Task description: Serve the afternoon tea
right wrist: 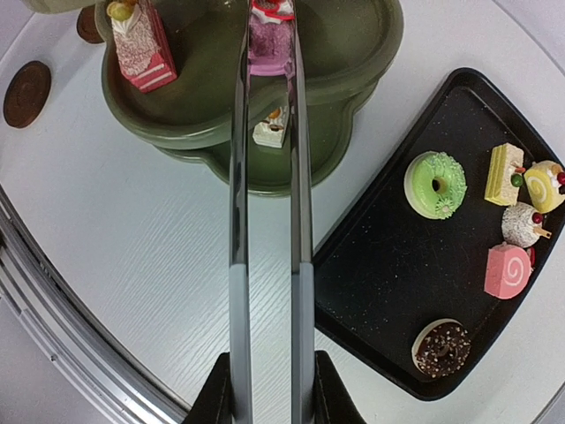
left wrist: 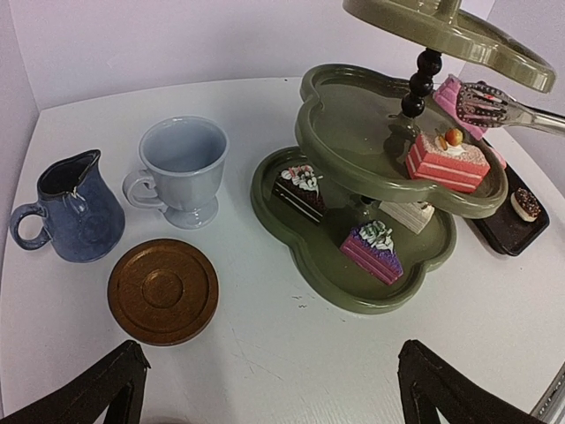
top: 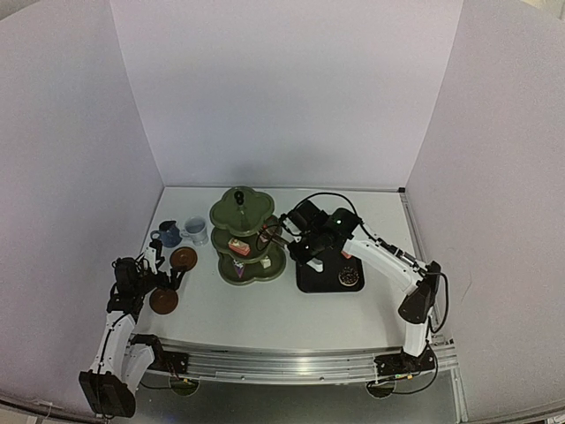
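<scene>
The step in hand is loading cakes onto the stand [right wrist: 353,62]: the right tool [right wrist: 265,389] is clamped on the metal tongs [right wrist: 237,177], and straight ahead of it, at their tips, a pink cake [right wrist: 267,46] is pinched over the middle tier (whether it already rests there I cannot tell). Next, I judge, the tongs must open gently and return to the tray [right wrist: 380,291] on the tool's right. The left tool [left wrist: 269,384], jaws apart, holds nothing; a brown saucer [left wrist: 163,290] lies just ahead of it on the bench [left wrist: 265,327].
</scene>
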Robot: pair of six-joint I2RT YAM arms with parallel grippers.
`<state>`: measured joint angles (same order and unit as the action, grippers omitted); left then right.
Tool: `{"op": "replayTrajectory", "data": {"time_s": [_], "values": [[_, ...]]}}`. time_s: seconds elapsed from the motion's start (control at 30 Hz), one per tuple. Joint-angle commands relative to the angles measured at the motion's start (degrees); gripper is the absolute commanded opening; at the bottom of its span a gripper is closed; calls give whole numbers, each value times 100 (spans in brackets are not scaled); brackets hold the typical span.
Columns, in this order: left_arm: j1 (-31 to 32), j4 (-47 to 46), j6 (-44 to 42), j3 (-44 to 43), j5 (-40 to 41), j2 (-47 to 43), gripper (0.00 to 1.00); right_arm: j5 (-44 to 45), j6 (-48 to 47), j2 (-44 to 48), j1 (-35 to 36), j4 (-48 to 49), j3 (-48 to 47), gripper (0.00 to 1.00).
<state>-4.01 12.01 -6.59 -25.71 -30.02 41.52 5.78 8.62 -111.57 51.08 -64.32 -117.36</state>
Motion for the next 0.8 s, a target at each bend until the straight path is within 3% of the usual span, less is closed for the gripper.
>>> {"op": "replayTrajectory", "data": {"time_s": [0.0,0.27,0.77], "values": [[7,-90,-74,9,-102,-77,100,31,55,-224,70,133,-404,8],[11,-88,-82,13,-98,-77,99,115,48,-263,87,137,-536,35],[6,-79,-72,12,-150,-65,99,668,149,399,85,143,-259,39]]}}
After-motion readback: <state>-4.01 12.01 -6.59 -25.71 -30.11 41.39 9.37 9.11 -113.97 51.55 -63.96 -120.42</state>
